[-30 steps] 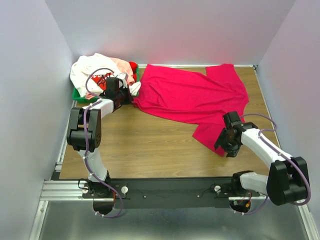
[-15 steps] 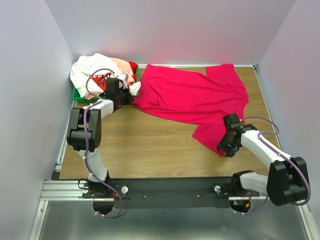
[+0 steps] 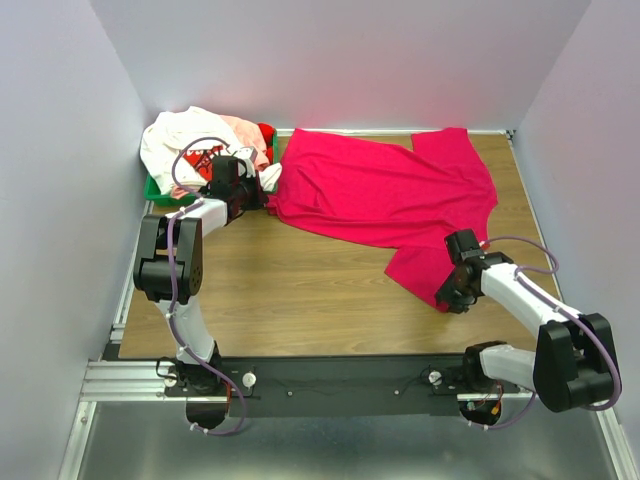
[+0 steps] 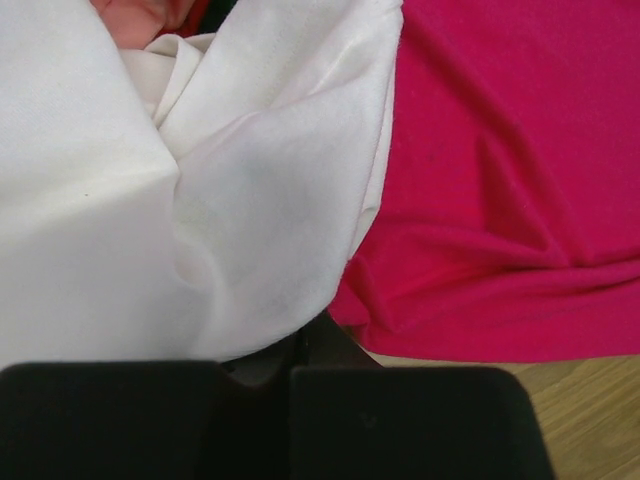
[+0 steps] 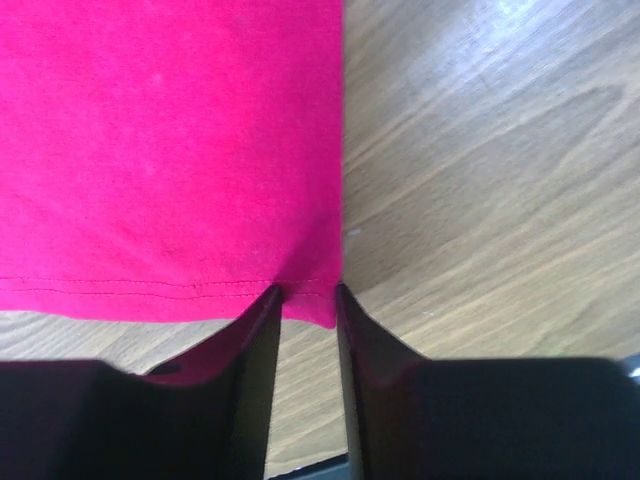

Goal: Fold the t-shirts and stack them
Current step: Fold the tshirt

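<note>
Straddling the near hem corner of the plain magenta-red cloth t-shirt [image 5: 170, 140], your right gripper [image 5: 305, 290] has its jaws a narrow slit apart; you cannot tell whether they pinch it. That shirt lies spread on the wooden table [image 3: 300, 290] from 4 o'clock to 10 o'clock. Your left gripper [image 4: 288, 372] is clenched at 10 o'clock against the white red-printed t-shirt [image 4: 250, 200], which spills from the green plastic tray [image 3: 155, 190] and touches the magenta one.
</note>
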Action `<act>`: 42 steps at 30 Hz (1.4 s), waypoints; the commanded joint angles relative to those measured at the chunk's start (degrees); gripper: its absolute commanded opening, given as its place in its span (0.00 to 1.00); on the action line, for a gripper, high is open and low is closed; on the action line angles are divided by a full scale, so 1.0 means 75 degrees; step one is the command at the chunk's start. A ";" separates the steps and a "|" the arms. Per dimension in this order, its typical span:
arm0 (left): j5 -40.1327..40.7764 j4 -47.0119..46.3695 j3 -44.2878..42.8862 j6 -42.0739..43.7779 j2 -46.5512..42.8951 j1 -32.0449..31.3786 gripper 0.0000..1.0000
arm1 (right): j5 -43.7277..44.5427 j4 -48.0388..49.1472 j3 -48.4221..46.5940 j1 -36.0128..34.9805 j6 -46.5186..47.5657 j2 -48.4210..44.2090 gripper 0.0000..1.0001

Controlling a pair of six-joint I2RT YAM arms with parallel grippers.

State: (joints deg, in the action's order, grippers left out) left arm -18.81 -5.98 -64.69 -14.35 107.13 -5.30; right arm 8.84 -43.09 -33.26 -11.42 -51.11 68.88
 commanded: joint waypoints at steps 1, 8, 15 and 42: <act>-0.0235 -0.0129 0.0094 0.0062 -0.0280 0.0062 0.00 | 0.0028 0.0366 0.0343 -0.0036 -0.0263 0.0027 0.32; -0.0211 -0.0175 0.0152 -0.0020 -0.0327 0.0062 0.00 | -0.0054 0.0379 0.0532 -0.0048 -0.0251 -0.0383 0.00; 0.0094 -0.0281 0.0480 -0.0336 -0.0713 0.0062 0.00 | -0.0136 -0.0417 -0.0147 -0.0048 -0.0263 -0.1320 0.00; 0.1219 -0.0972 0.4393 -0.2141 -0.5248 0.0050 0.00 | 0.0368 -0.3054 -0.2585 -0.0071 0.0627 -0.3805 0.01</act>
State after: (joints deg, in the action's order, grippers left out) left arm -12.40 -12.67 -34.81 -28.25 71.90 -5.26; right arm 10.50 -61.04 -49.63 -11.64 -47.40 42.15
